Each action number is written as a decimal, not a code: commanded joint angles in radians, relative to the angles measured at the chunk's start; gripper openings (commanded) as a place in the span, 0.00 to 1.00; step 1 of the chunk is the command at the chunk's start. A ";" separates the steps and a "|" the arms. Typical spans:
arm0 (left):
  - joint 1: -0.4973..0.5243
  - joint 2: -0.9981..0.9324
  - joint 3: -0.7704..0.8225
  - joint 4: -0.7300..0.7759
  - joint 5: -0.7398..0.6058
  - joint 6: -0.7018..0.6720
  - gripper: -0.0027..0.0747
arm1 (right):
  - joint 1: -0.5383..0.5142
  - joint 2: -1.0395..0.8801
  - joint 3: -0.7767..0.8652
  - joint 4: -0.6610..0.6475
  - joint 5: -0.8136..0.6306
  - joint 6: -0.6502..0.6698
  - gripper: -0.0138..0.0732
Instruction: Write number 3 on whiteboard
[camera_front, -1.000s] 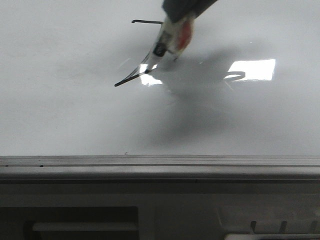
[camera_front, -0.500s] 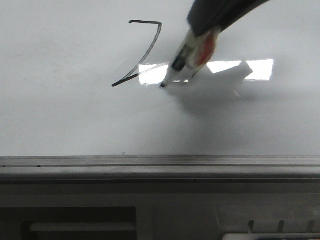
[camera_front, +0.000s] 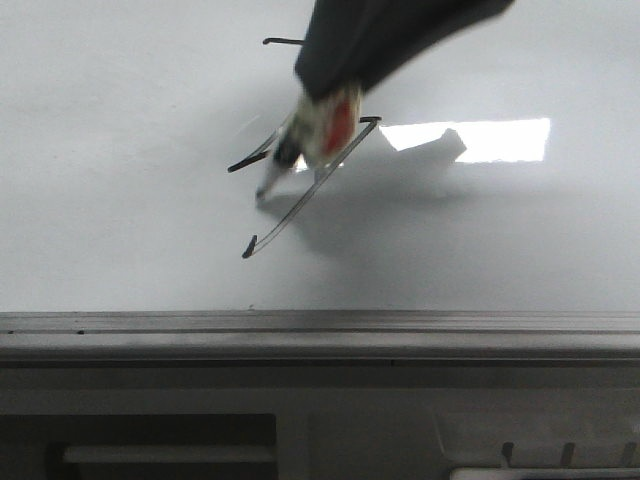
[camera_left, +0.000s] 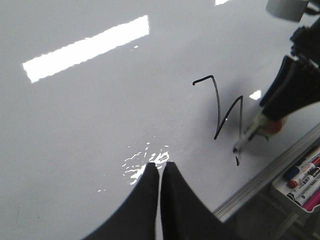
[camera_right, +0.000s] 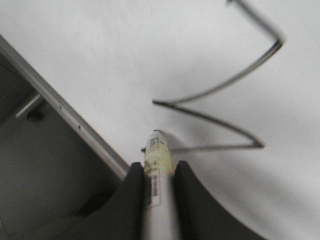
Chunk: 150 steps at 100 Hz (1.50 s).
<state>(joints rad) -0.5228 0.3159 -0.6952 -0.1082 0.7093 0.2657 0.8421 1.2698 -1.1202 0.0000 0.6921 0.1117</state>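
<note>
The marker (camera_right: 159, 180) is clamped between the right gripper (camera_right: 159, 175) fingers, tilted so its tip seems just off the whiteboard (camera_front: 120, 220) beside the number 3 (camera_left: 225, 117), while the left gripper (camera_left: 160, 172) is kept closed, empty, well aside.

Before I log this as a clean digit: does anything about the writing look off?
Yes. The number 3 on the whiteboard is angular and slanted, two stacked zigzags resembling a lightning bolt rather than rounded curves. The marker in the right tool sits by the lowest stroke.
</note>
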 joint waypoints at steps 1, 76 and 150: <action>0.004 0.010 -0.023 -0.013 -0.102 -0.010 0.01 | 0.039 -0.117 -0.122 -0.037 -0.062 -0.042 0.10; -0.038 0.425 -0.267 -0.783 0.283 0.751 0.54 | 0.099 -0.187 -0.260 0.338 0.271 -0.747 0.10; -0.038 0.530 -0.280 -0.923 0.318 0.816 0.41 | 0.099 -0.166 -0.260 0.636 0.244 -1.008 0.10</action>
<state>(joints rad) -0.5526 0.8387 -0.9425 -0.9690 1.0658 1.0808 0.9408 1.1156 -1.3549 0.5704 0.9948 -0.8838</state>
